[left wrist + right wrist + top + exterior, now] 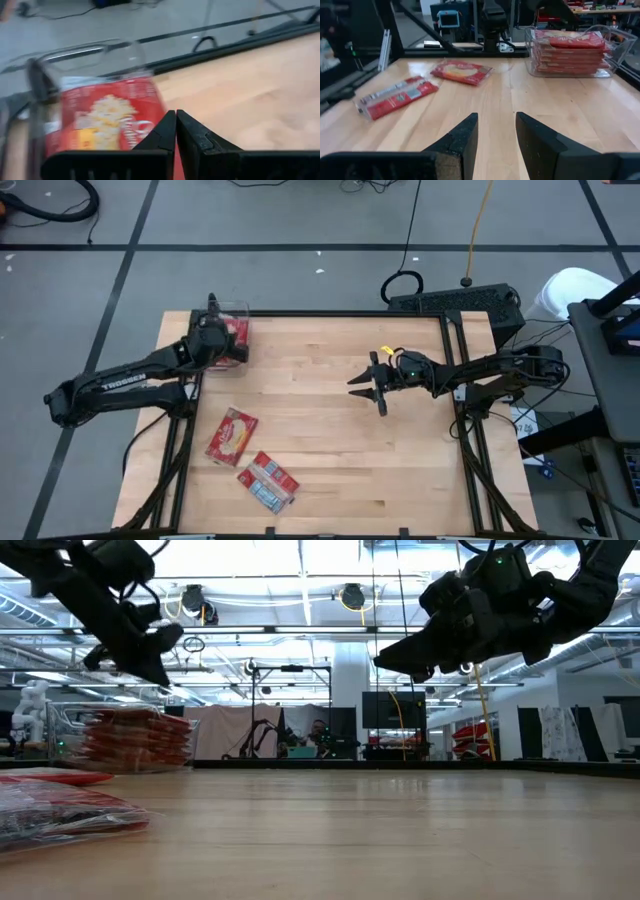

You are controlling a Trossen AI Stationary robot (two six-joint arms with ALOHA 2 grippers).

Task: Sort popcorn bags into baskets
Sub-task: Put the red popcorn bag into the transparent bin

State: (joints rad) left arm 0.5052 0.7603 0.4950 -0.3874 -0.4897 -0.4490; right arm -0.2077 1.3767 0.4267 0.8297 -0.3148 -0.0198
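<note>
In the high view, the left gripper hangs at the upper left of the frame, fingers pressed together on nothing, over the small clear plastic rectangular basket at the far left corner of the pale wooden desk. A stack of flat red popcorn bags fills that basket. Two more lie loose at the lower left: a red bag with a yellow popcorn picture and, just beside it, a red bag with a white-grey label panel. The right gripper hovers right of centre above bare wood, fingers parted and empty.
</note>
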